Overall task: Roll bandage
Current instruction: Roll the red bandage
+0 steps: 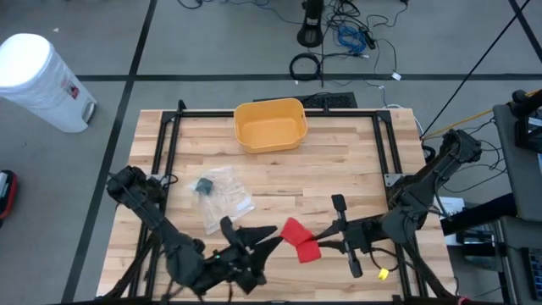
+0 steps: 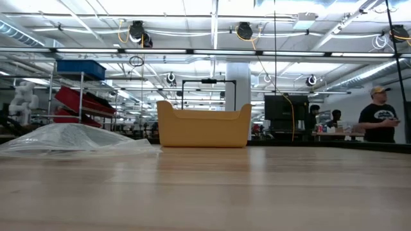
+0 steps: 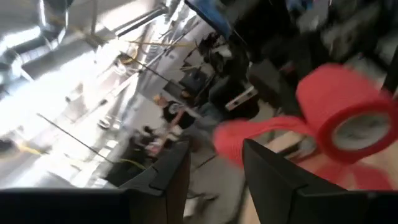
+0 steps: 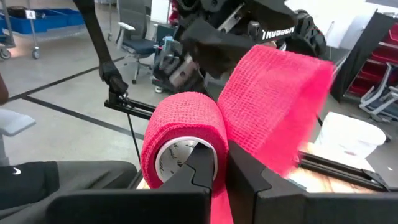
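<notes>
A: Where is the bandage?

B: Near the front edge of the surface, held up between the two arms. In the high view it is a red roll with a loose red strip running toward the left gripper. Whether it touches the wood I cannot tell from above.

A: Who has hold of it?

B: The right gripper. Its wrist view shows its two dark fingers nearly together, pinched on the roll's edge at the white core, with the unrolled strip standing up beside the roll.

A: And the left one?

B: In the left wrist view its fingers stand apart with a clear gap, and the red strip passes behind them. The picture is blurred, so I cannot say if a finger touches the strip; it does not look clamped.

A: Does the low view help?

B: No. Neither gripper nor the bandage appears there. It shows only the yellow bin at the far side, a crumpled clear plastic bag to one side, and a person in a cap in the room behind.

A: Anything inside that bag?

B: From above, a small dark item lies in it; what it is I cannot make out. The bin's inside looks bare from overhead.
</notes>
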Controlling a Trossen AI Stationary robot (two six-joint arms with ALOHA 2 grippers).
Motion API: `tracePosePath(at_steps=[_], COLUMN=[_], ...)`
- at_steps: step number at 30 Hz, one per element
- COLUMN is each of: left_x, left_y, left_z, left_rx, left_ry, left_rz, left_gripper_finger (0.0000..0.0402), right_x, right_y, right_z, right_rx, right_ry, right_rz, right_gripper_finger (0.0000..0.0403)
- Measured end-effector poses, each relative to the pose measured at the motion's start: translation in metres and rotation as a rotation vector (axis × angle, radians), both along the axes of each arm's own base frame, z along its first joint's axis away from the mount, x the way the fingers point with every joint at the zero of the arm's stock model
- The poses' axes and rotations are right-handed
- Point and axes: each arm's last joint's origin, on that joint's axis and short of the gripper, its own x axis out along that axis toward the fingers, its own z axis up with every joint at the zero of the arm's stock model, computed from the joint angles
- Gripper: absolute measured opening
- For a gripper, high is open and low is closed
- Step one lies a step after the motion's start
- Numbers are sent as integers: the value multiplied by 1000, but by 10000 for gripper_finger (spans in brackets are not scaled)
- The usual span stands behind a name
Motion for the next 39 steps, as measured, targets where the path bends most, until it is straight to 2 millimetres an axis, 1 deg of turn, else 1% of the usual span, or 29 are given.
tracePosePath(at_steps=[3,7,10,12,14,16,18,22,24,27,30,32,35,39], left_x=[-10,-18,-24,-26,-23,-19,-12,-2,3,13,22,27,33,44], left_y=[-11,-27,-35,-39,-41,-40,-38,-39,-41,-44,-46,-45,-43,-37], left_z=[0,-14,-21,-29,-43,-59,-76,-117,-132,-151,-171,-182,-197,-218], left_rx=[-108,-207,-307,-390,-512,-638,-707,-696,-723,-778,-827,-843,-833,-820], left_ry=[-51,-27,-38,-24,26,62,65,92,101,118,115,103,84,109], left_rz=[-55,-117,-145,-210,-322,-381,-362,-270,-256,-265,-246,-223,-169,-142], left_gripper_finger=[153,153,154,154,154,154,154,154,158,182,222,250,284,314], right_x=[-4,-8,-9,-9,-8,-8,-8,-8,-9,-10,-10,-10,-10,-10], right_y=[-3,-5,-3,-3,-3,-3,-3,-3,-3,-4,-4,-4,-4,-4], right_z=[6,9,9,9,9,10,11,13,14,15,15,16,16,16], right_rx=[10,18,12,14,10,1,3,-5,-5,-10,-15,-17,-19,-19], right_ry=[-19,-30,-31,-33,-34,-42,-54,-63,-74,-79,-82,-87,-89,-89], right_rz=[3,5,12,14,13,12,13,14,15,17,15,16,15,14], right_gripper_finger=[16,16,16,16,16,16,16,16,16,16,16,16,16,16])
